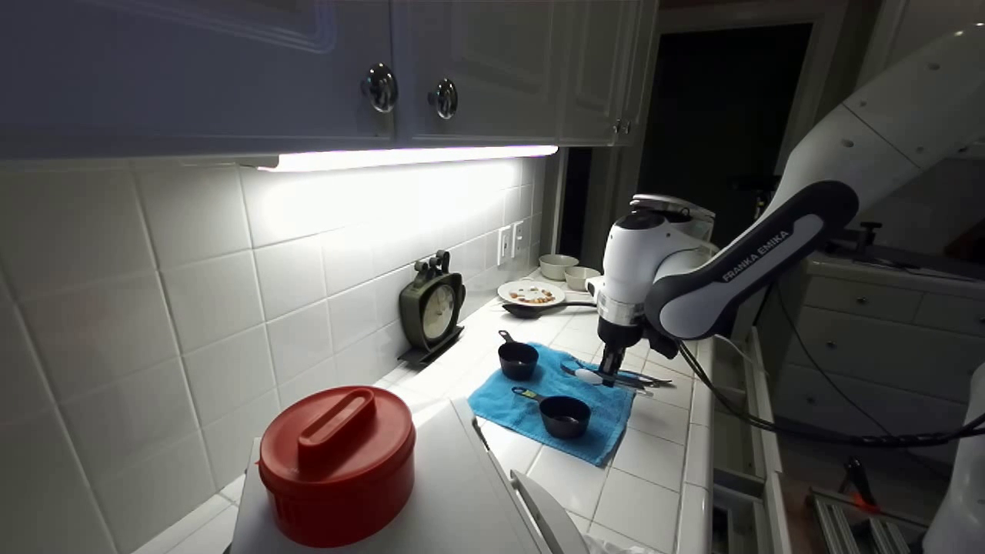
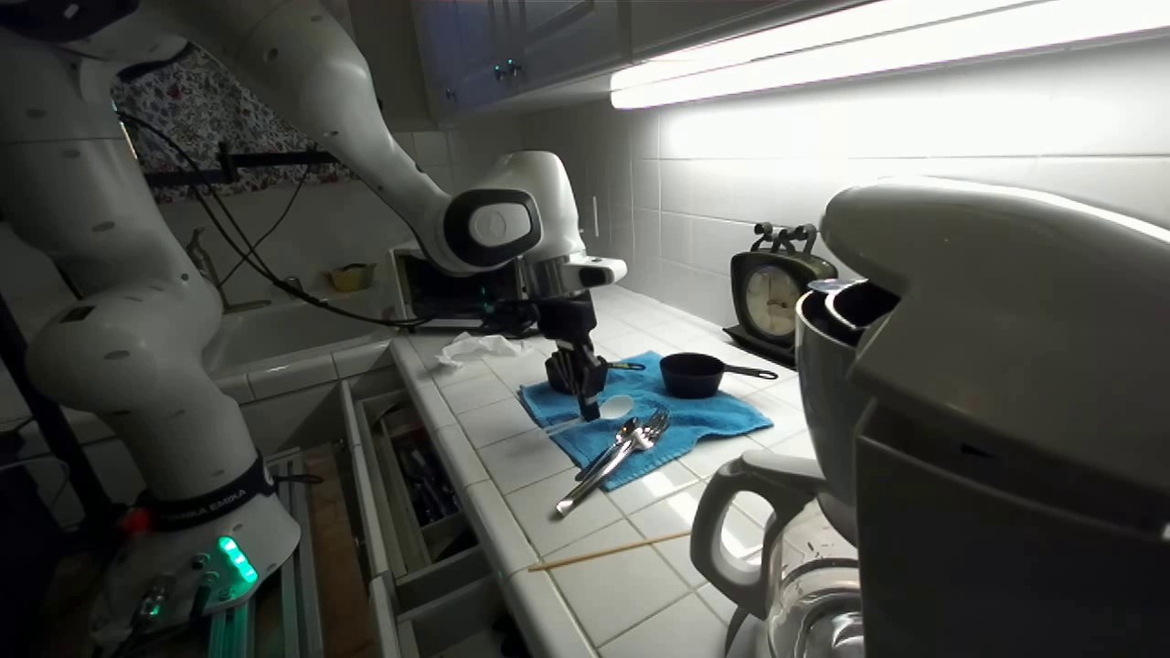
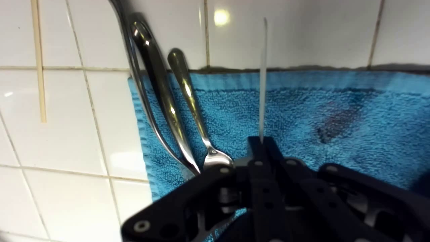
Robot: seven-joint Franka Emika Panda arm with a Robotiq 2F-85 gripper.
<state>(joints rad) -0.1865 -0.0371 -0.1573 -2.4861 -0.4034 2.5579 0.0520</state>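
A: What has the gripper [image 3: 262, 144] got?

B: A white spoon [image 3: 263, 80]. The fingertips are pressed almost together on its handle, which points to 12 o'clock in the wrist view. I can't tell whether it clears the towel [image 3: 302, 101] beneath. A steel spoon [image 3: 194, 104] lies at 10.

A: And the containers?

B: In an exterior view, with the gripper as centre of the dial, a black cup [image 1: 518, 360] stands at 9 o'clock and a second cup [image 1: 565, 416] between 7 and 8, both upright on the towel, dark inside. The plate [image 1: 504, 292] between 10 and 11 carries small brown bits [image 1: 542, 298]. Two bowls [image 1: 555, 271] sit at 11, their contents hidden from here. Farther out at 8 is a red tub [image 1: 338, 465], lidded.

A: The drawer [image 2: 362, 475]?

B: In an exterior view it stands open at 8 o'clock, with cutlery [image 2: 430, 484] inside.

A: Any writing?

B: "FRANKA EMIKA" on the arm [image 1: 758, 255], and again on the base [image 2: 201, 535]. The yellow-green label [image 1: 527, 393] on the second cup's handle is too small to read, as are the markings on the scale [image 1: 431, 308].
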